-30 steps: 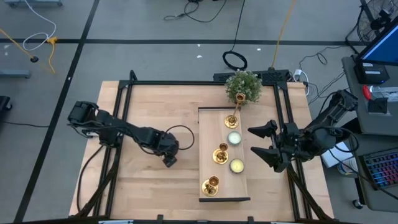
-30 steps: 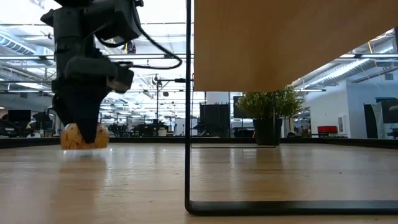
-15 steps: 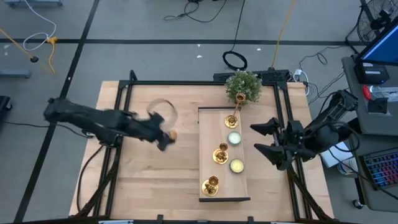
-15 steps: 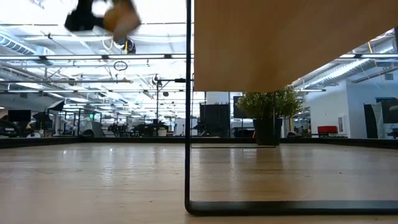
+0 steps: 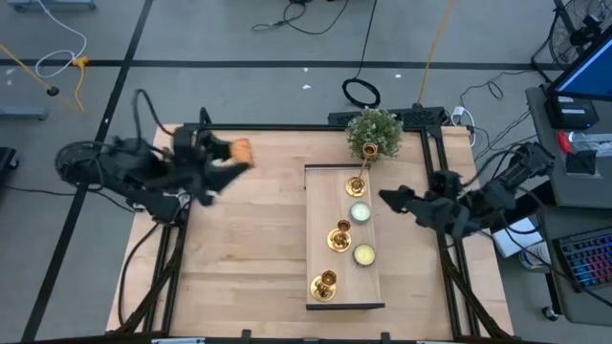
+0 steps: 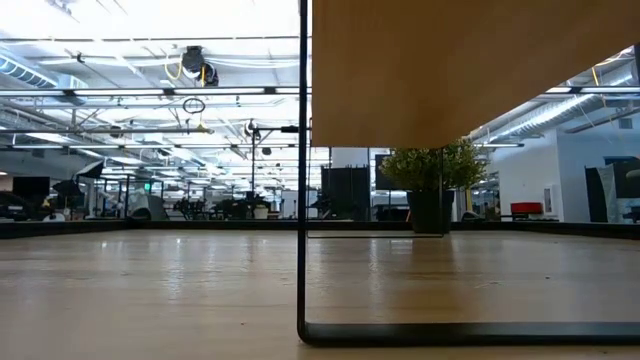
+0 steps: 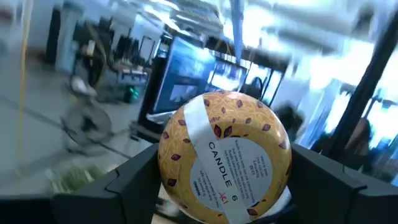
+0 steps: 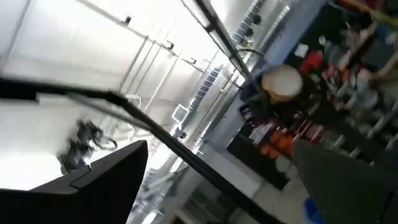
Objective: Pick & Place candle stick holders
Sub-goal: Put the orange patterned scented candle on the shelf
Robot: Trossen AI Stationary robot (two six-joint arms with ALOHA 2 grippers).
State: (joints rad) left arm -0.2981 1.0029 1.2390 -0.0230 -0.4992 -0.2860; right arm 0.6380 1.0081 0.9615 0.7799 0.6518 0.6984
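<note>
Wooden table (image 5: 239,248) carries three gold holders (image 5: 338,236) on its board (image 5: 373,287). My left gripper (image 7: 224,186) clamps a round candle tin (image 7: 224,155); right gripper (image 5: 394,200) spread wide beside the board

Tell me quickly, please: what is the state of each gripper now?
Left gripper: shut on a round candle tin, raised near the table's far left corner.
Right gripper: open, empty, beside the tray.
</note>
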